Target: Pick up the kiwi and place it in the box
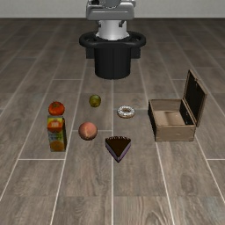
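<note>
The kiwi (94, 100) is a small olive-green ball lying on the wooden floor, just in front of the robot's black pedestal (112, 54). The box (172, 119) is an open wooden case on the exterior view's right. Its lid stands upright on the right side and its inside looks empty. Above the pedestal, part of the white arm (111, 14) rises past the top edge of the view. Kiwi and box lie well apart, with a small ring-shaped item between them.
A red tomato-like fruit (57, 109) and an orange juice carton (57, 134) stand at the left. A peach-coloured fruit (87, 131) and a dark cake slice (118, 147) lie nearer the front. A pale ring (127, 111) sits left of the box.
</note>
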